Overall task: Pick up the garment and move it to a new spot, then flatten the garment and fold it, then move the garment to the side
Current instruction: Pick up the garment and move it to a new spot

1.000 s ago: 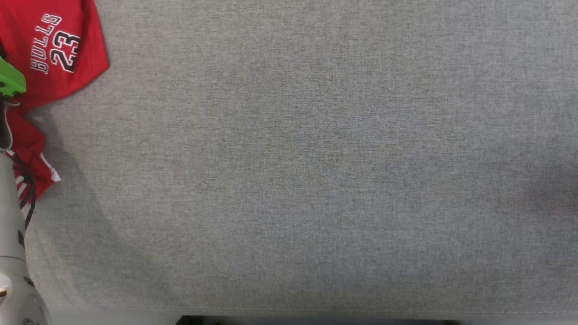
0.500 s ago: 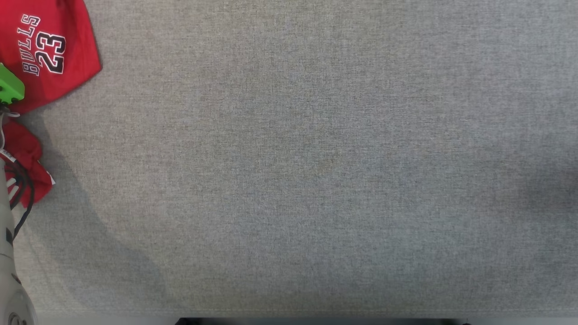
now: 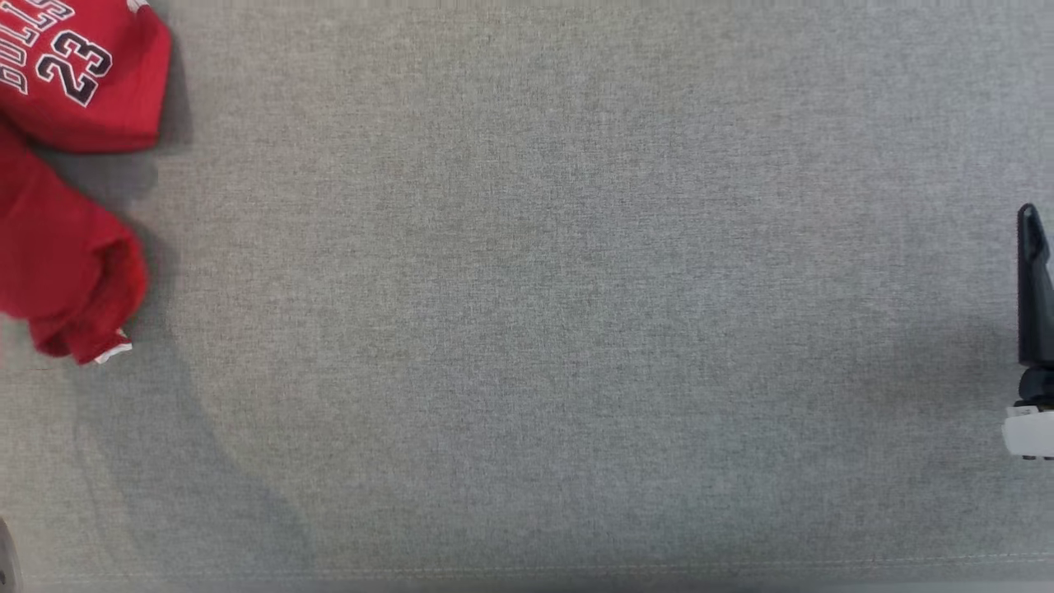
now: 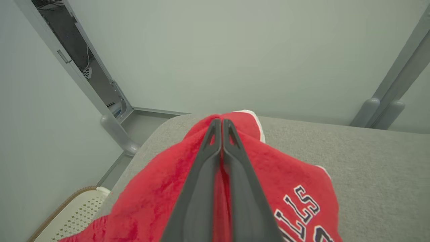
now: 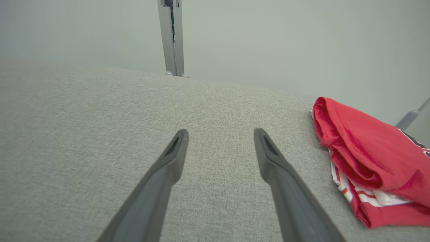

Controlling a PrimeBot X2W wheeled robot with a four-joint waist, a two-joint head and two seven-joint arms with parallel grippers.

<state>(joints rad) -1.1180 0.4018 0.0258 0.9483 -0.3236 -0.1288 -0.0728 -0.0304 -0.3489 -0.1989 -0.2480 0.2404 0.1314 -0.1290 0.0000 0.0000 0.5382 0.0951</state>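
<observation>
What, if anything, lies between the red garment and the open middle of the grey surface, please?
Nothing visible does. The left gripper is shut on the red garment at the left end, and the grey surface lies bare from there to the right gripper, open at the far right, apart from the garment.

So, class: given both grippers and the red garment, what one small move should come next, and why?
Probably lift the garment toward the middle: the left gripper is shut on it, and it lies bunched at the left edge of the grey surface.
</observation>
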